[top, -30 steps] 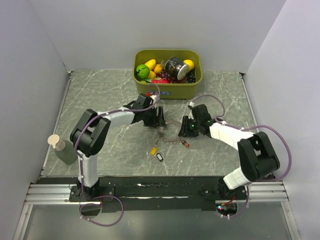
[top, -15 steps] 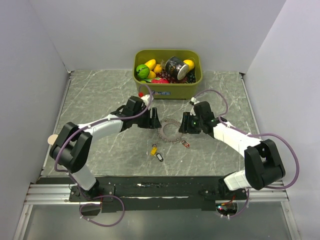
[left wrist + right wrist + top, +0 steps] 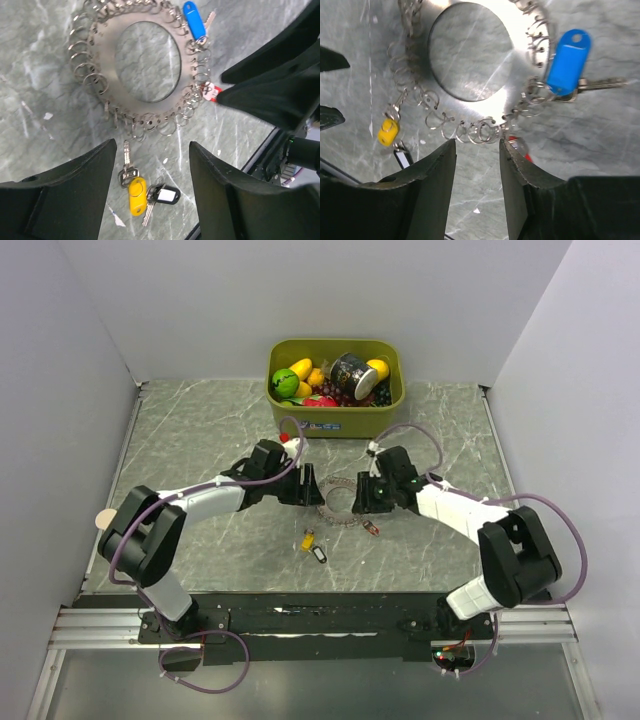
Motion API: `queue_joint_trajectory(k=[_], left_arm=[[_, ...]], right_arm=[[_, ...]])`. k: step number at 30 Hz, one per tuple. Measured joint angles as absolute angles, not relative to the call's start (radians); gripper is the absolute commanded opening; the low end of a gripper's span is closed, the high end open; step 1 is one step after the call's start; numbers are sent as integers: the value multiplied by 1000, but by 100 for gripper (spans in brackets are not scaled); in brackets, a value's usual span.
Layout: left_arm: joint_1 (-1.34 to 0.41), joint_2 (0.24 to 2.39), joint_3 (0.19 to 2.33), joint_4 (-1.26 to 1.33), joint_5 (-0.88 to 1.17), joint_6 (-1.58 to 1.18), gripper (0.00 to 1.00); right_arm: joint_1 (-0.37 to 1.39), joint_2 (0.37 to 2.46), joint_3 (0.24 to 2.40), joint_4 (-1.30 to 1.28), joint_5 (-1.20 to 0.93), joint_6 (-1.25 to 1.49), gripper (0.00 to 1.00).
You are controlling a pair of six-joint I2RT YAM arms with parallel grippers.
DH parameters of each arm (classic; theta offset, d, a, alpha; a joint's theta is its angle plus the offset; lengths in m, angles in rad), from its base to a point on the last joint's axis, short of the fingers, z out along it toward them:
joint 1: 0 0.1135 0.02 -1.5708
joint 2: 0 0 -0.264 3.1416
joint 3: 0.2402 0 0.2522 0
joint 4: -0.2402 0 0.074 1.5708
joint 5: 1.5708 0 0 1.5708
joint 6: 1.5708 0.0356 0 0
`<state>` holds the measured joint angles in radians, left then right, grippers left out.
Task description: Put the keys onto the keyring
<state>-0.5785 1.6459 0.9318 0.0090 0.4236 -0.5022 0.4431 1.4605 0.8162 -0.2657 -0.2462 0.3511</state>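
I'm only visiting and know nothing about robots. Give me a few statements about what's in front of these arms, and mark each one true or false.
1. The yellow key and the black key lie side by side. True.
2. The blue key lies beside the yellow key. False: it is at the rim of the keyring, away from the yellow key.
3. The left gripper holds the black key. False: its jaws are open and empty.
4. The keyring lies between the left gripper and the right gripper. True.
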Motion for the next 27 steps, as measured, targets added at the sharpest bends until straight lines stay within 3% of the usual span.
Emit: queue_joint_trajectory(k=[27], left_arm=[[-617, 1732, 919, 111, 516, -543, 56]], right_arm=[[517, 1708, 1004, -268, -421, 324, 45]])
